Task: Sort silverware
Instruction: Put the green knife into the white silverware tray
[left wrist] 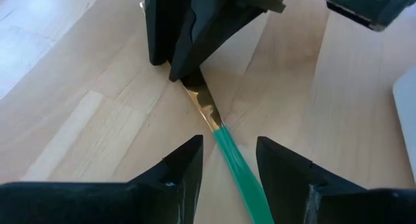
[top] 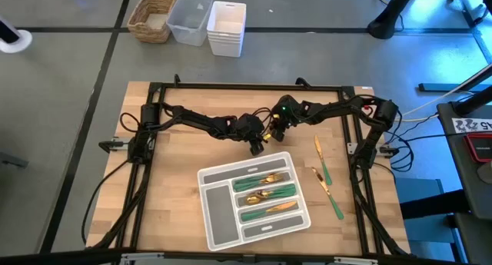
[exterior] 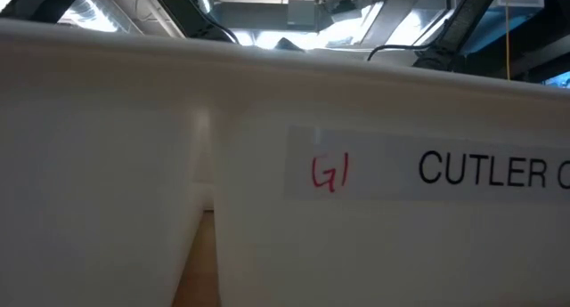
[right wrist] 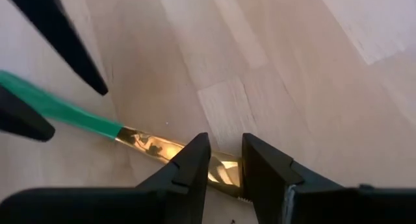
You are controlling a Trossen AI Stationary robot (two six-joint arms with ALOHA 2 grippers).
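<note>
Behind the grey tray [top: 223,219], mid-bench [top: 177,188], right end effector [right wrist: 225,165] is partly open over the gold head of a utensil [right wrist: 140,141], and left end effector [left wrist: 227,160] sits spread open astride its slim green handle, not touching it. Utensil lies flat on the wood, long axis running straight from one end effector to the other, head toward the right one. Two more pieces [top: 323,159] lie right of the tray, others sorted inside.
</note>
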